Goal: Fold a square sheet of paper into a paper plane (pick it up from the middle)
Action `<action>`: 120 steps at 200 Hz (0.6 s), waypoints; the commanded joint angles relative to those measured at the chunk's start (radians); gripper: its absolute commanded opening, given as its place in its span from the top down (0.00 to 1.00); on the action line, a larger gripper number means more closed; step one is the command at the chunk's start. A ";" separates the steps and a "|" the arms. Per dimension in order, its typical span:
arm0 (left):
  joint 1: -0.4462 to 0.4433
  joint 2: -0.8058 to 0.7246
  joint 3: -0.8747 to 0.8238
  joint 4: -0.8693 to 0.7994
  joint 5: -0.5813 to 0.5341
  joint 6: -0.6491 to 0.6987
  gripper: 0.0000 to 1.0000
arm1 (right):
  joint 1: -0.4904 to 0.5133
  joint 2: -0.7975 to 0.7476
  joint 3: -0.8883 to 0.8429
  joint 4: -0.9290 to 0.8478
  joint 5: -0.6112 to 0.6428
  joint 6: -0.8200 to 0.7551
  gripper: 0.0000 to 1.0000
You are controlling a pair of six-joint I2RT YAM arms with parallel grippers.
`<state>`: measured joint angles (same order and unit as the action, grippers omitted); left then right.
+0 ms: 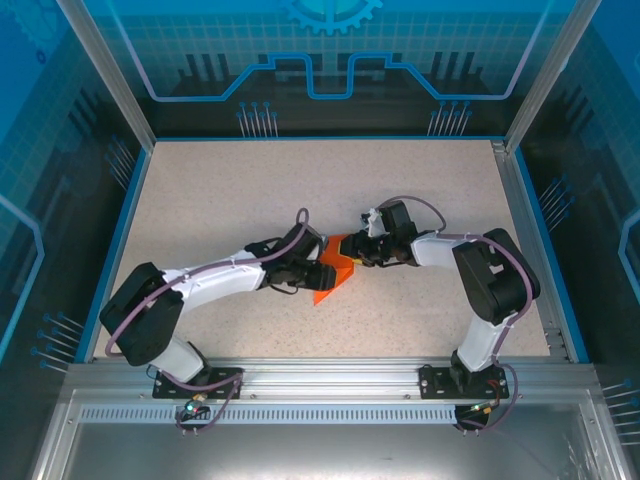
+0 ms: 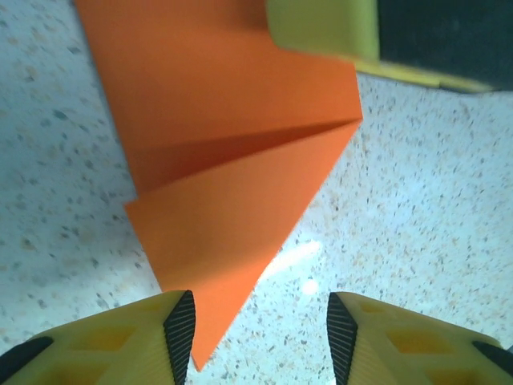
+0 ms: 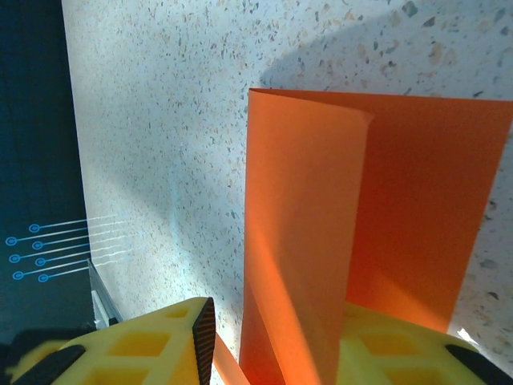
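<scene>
The square sheet of paper (image 1: pixel 335 270) is bright orange and creased into a pointed, triangular shape at the table's middle, between my two grippers. In the left wrist view the paper (image 2: pixel 232 160) narrows to a sharp tip that ends beside my left pad. My left gripper (image 2: pixel 260 337) is open and grips nothing; from above, the left gripper (image 1: pixel 314 270) sits at the paper's left edge. A finger (image 2: pixel 321 28) of my right gripper rests on the paper's far end. My right gripper (image 3: pixel 288 329) stands open around an upright fold of the paper (image 3: pixel 361 224), which covers its right finger and leaves a gap at the left pad (image 3: pixel 204 337).
The speckled beige table (image 1: pixel 250 190) has a blue rim and aluminium posts (image 1: pixel 105 70) at its corners. A metal rail (image 1: pixel 330 375) carrying both arm bases runs along the near edge. Dark panels with blue lines surround the table.
</scene>
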<state>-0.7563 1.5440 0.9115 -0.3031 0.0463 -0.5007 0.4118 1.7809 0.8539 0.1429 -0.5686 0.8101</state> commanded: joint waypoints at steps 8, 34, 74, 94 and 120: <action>-0.064 0.002 -0.022 -0.041 -0.161 -0.071 0.49 | -0.010 0.033 0.020 -0.028 -0.058 -0.029 0.61; -0.101 -0.003 -0.040 -0.022 -0.218 -0.111 0.49 | -0.010 0.049 0.050 -0.045 -0.081 -0.047 0.61; -0.117 -0.039 -0.101 0.052 -0.264 -0.147 0.48 | -0.010 0.051 0.089 -0.115 -0.086 -0.107 0.61; -0.117 -0.040 -0.109 0.070 -0.293 -0.146 0.46 | -0.011 0.049 0.104 -0.143 -0.078 -0.127 0.62; -0.117 -0.030 -0.096 0.095 -0.296 -0.123 0.45 | -0.019 0.051 0.107 -0.145 -0.075 -0.134 0.62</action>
<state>-0.8669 1.5360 0.8093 -0.2569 -0.2066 -0.6273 0.4110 1.8221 0.9390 0.0502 -0.6224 0.7120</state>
